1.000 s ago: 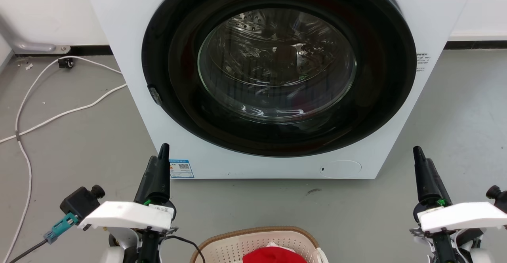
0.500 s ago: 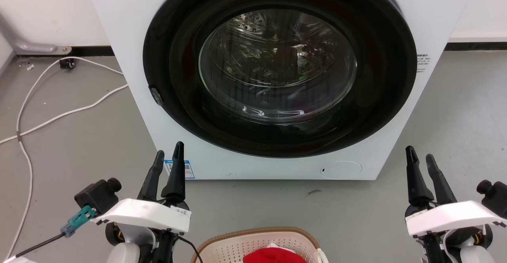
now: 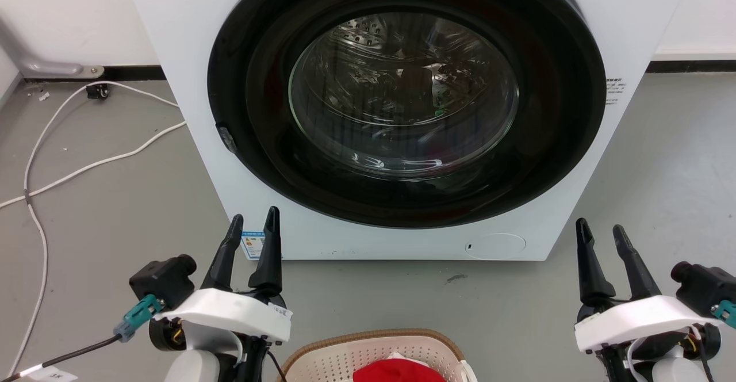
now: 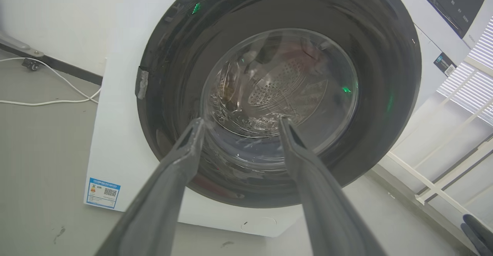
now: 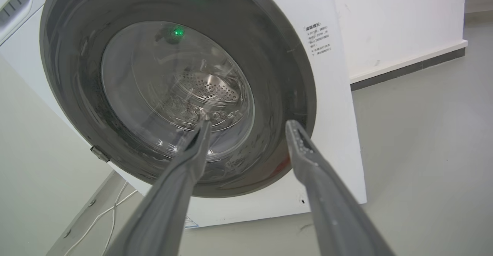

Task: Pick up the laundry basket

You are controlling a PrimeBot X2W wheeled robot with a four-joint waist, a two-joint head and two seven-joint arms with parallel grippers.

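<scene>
Cable (image 3: 86, 166) first: a white one, snaking over the grey floor (image 3: 115, 226) way out on the left and running back toward the wall. Next over, the left gripper (image 3: 255, 215) hangs in the lower left of the head view. Both dark fingers point up with a clear gap between them, and there's nothing in it. Its tips sit in front of the blue sticker (image 3: 253, 245) on the bottom corner of the washing machine (image 3: 184, 83). That machine hogs the whole middle, its round door (image 3: 402, 94) looks closed, and you can see the drum through the glass. The laundry basket (image 3: 374, 336) pokes in dead centre at the bottom edge, in front of the machine. It's between the two arms, touching neither, with something red (image 3: 397, 372) inside. The right gripper (image 3: 600, 225) is at the lower right, fingers spread too, holding nothing, near the machine's right corner.
</scene>
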